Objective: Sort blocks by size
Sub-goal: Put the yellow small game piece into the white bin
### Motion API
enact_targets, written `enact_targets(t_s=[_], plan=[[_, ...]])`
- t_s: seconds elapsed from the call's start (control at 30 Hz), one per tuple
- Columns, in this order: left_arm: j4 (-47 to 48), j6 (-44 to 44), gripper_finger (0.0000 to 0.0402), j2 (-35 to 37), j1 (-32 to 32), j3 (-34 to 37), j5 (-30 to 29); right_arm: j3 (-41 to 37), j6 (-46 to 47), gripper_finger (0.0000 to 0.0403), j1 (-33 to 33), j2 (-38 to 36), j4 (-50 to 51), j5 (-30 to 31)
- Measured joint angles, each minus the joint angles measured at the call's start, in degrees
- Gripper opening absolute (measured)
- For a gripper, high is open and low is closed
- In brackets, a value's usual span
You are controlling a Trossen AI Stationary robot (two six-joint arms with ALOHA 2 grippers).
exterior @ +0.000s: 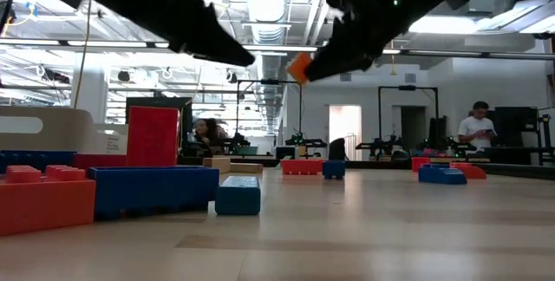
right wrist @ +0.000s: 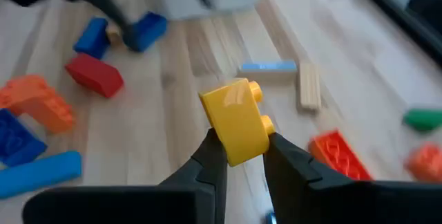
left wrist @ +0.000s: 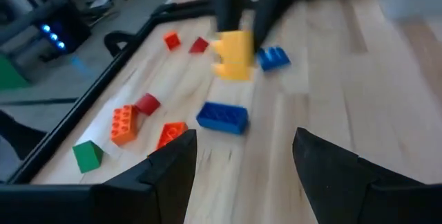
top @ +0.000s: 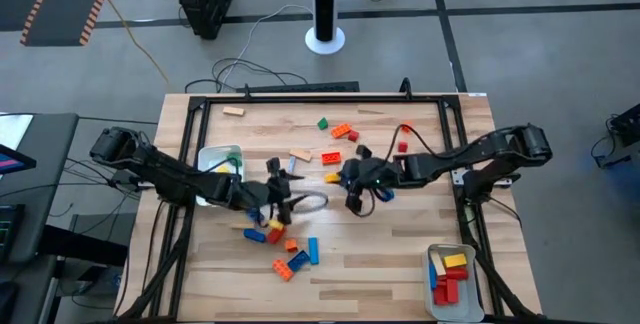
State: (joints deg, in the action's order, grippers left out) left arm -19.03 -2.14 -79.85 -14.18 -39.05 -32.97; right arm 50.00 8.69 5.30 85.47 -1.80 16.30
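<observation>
Loose blocks lie flat on the wooden table: a cluster near the middle front (top: 285,254) and more toward the far side (top: 340,132). My right gripper (top: 350,186) is over the table's middle, shut on a yellow brick (right wrist: 235,117), which also shows in the left wrist view (left wrist: 233,54). My left gripper (top: 283,199) is just left of it, above the table; its fingers are open and empty (left wrist: 242,144). A blue brick (left wrist: 222,117) lies on the table ahead of it. My right gripper pinches the yellow brick by its lower end (right wrist: 243,149) between its two fingers (right wrist: 213,156). The brick sticks out beyond the fingertips, studs to one side. It is lifted clear of the table, as the low view (exterior: 299,66) shows.
A white tray (top: 222,156) stands at the left, under my left arm. A second tray (top: 438,286) at the near right corner holds red, yellow and blue blocks. A black frame (top: 300,94) runs along the table's edges. A person (exterior: 477,129) stands far off in the room.
</observation>
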Motion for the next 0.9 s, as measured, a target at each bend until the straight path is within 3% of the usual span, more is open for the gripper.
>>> enact_targets(t_s=[0.23, 0.4, 0.9], plan=[[-4.88, 2.94, 0.0228, 0.00, 3.13, 0.00, 8.72, 0.00, -4.09, 0.0100, 2.92, 0.00, -4.73, 2.01], [-7.52, 4.37, 0.0228, 0.00, 3.37, 0.00, 9.01, 0.00, -4.89, 0.0101, 3.35, 0.09, -9.14, 2.33], [-14.14, -4.21, 0.0228, 0.00, 3.15, -0.09, 9.03, 0.00, -5.72, 0.0101, 3.70, 0.13, -12.58, 2.44]])
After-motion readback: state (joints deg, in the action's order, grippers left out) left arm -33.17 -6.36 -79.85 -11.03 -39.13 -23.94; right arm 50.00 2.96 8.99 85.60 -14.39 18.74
